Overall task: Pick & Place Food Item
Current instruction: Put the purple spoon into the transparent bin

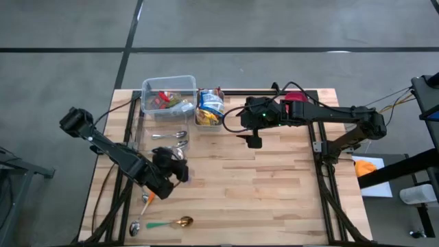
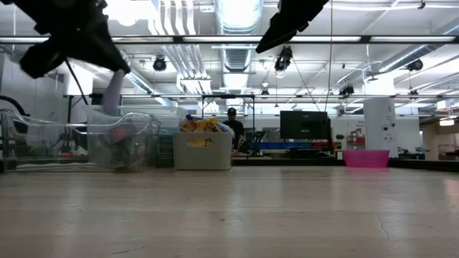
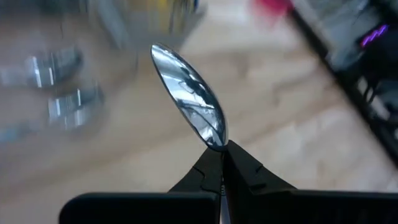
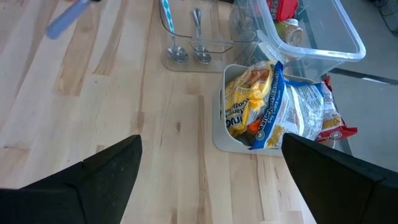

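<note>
Snack bags [image 4: 273, 112] stand in a small white bin [image 1: 209, 110] at the table's far side. Beside it is a clear bin [image 1: 168, 96] with more food packs. My left gripper [image 3: 222, 163] is at the table's left, above the wood, shut on a silver spoon [image 3: 189, 102]. In the high view it [image 1: 180, 171] hovers near a clear tray of spoons. My right gripper [image 4: 211, 146] hangs open above the table, just on the near side of the white bin, with nothing between its fingers; the high view shows it [image 1: 254, 142] to the bin's right. My left gripper pinches the spoon's neck [image 3: 219, 144], just below the bowl, between its two fingertips. The bowl sticks out past the fingertips, along the line of the fingers. The spoon is lifted clear of the table. The handle is hidden behind the fingers in the wrist view.
A clear tray [image 1: 177, 140] holds several spoons near the bins. Two more spoons [image 1: 164, 223] and an orange utensil [image 1: 147, 199] lie by the near left edge. Bare wood spreads over the table's middle and right. A person [image 2: 231, 118] stands far off in the room.
</note>
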`<state>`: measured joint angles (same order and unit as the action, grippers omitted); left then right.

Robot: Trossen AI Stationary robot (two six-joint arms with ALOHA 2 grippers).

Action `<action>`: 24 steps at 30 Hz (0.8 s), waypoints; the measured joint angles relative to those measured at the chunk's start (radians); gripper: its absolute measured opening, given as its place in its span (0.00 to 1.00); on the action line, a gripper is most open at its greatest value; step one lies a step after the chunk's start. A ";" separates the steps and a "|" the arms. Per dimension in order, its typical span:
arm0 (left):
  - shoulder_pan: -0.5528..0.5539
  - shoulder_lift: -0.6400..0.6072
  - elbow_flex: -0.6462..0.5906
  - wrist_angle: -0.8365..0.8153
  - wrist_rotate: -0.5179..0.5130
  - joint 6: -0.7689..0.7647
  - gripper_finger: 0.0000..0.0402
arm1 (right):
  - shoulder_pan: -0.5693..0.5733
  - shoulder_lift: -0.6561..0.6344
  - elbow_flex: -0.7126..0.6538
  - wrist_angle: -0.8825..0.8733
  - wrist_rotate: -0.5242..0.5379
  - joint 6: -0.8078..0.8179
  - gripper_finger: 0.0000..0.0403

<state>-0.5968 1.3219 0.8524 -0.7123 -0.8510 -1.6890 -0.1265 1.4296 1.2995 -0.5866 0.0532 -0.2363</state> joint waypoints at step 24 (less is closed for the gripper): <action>0.049 -0.057 -0.009 -0.089 -0.667 0.257 0.01 | 0.000 0.000 0.000 0.000 0.000 0.000 0.95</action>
<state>-0.5475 1.2649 0.8436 -0.8016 -1.5179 -1.4320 -0.1268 1.4296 1.2997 -0.5867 0.0528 -0.2359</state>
